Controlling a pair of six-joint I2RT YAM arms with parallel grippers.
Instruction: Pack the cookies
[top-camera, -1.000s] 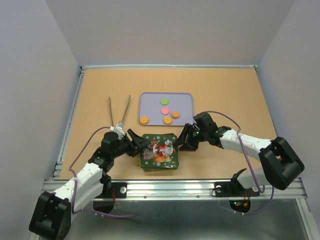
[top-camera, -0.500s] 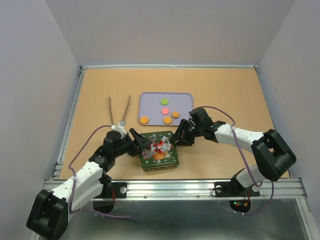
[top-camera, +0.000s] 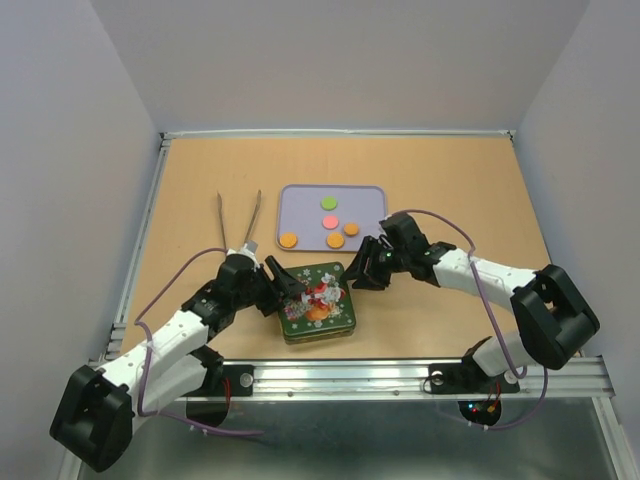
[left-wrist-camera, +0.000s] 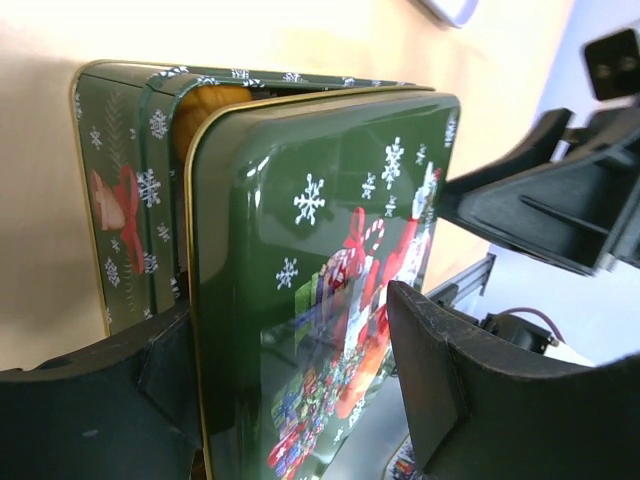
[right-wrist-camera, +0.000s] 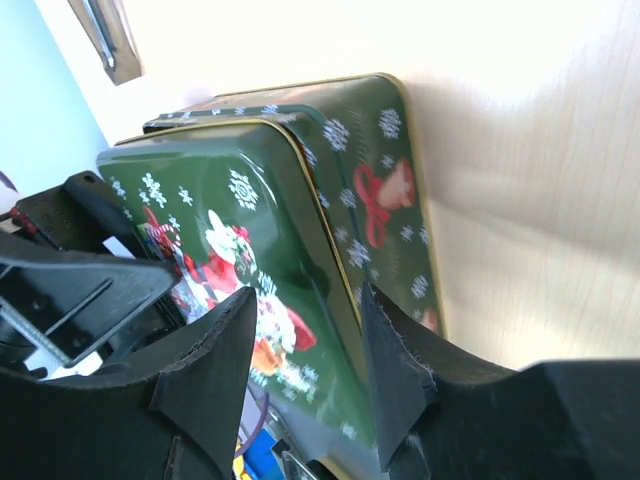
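Grey walls enclose a tan table (top-camera: 450, 180). At its centre lies a lavender tray (top-camera: 300, 195), with metal tongs (top-camera: 240, 215) just to its left. The cookies (top-camera: 335, 240) are on the tray, five in number: three orange, one pink, one green, each a flat round disc with a matt face, lying apart from one another. In judgement they are light, stiff and thin. Lying flush on the tray, they leave little for a finger to get under, so a pinch across the rim, or the tongs, looks the sound hold, and hard squeezing may chip them. Near the arms stands a green Christmas tin (left-wrist-camera: 120, 200). Its lid (left-wrist-camera: 330, 250) sits askew above it, and an orange shape (left-wrist-camera: 205, 100) shows in the gap; whether this is a cookie cannot be determined. The left gripper (left-wrist-camera: 290, 310) has its fingers spread astride one side of the lid, but firm contact cannot be confirmed. The right gripper (right-wrist-camera: 307, 298) has its fingers drawn close about the opposite lid edge and appears to pinch it.
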